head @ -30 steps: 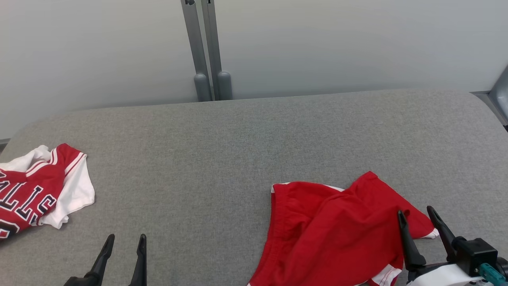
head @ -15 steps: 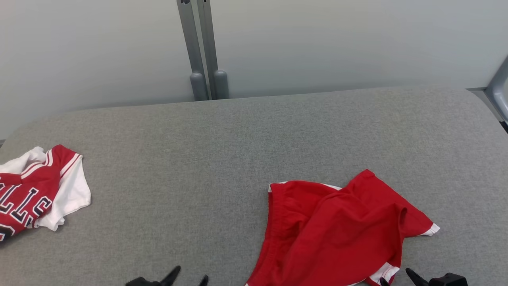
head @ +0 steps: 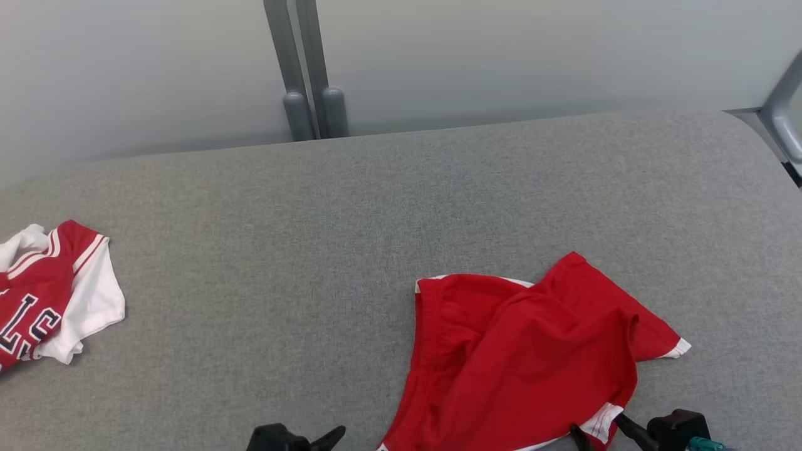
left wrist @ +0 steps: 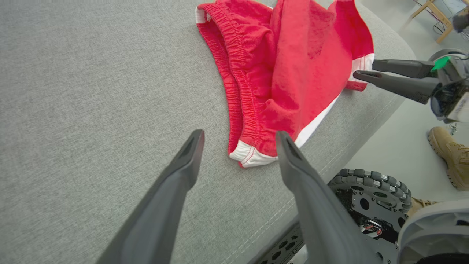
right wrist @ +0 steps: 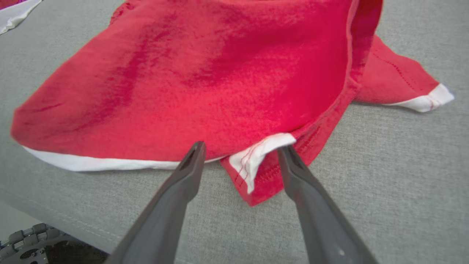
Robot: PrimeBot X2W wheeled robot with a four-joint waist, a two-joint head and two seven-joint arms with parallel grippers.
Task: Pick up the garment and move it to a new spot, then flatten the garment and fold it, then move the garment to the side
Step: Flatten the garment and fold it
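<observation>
The garment, red shorts [head: 532, 351] with white trim, lies crumpled on the grey padded surface [head: 313, 250] near its front right. My left gripper [left wrist: 240, 135] is open just short of the waistband's near white-edged corner [left wrist: 253, 157], touching nothing. On the other side, my right gripper [right wrist: 242, 146] stands open with a white-trimmed hem corner [right wrist: 256, 156] lying between its fingers, and the jaws are not closed on it. In the head view the right gripper [head: 596, 426] sits at the shorts' near right edge. The left wrist view shows the right gripper [left wrist: 364, 69] beside the same hem.
A red and white jersey [head: 44, 294] with dark lettering lies at the far left. Two grey posts [head: 307, 94] stand behind the surface against a pale wall. The surface's front edge, my wheeled base [left wrist: 370, 183] and a person's tan boot [left wrist: 449, 154] show in the left wrist view.
The head camera has shifted. Both grippers have sunk to the view's bottom edge: the left one moved right toward the shorts, the right one drew back to the near hem. The shorts lie unmoved.
</observation>
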